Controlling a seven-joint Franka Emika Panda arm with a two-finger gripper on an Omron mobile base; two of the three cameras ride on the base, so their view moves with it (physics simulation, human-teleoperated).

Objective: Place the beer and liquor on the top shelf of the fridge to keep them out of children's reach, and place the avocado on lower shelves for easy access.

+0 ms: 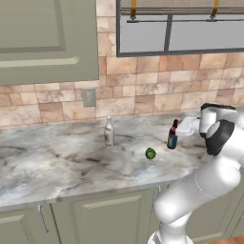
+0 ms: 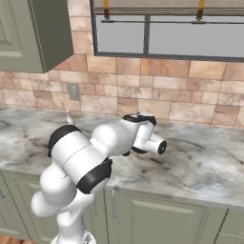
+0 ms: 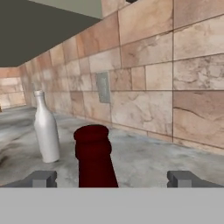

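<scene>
Hand view: open jaws flank the dark red-capped bottle (image 3: 94, 157); white bottle (image 3: 46, 131) beyond.

Even, soft rendered light, faint shadows on the marble counter (image 1: 71, 162), slightly coarse, blurry detail, no glare.

avocado (image 1: 150, 153) between two bottles (image 1: 109, 132)

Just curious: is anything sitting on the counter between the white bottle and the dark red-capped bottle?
Only the avocado, slightly nearer the counter's front edge, between the white bottle and dark bottle, in the left base view.
</scene>
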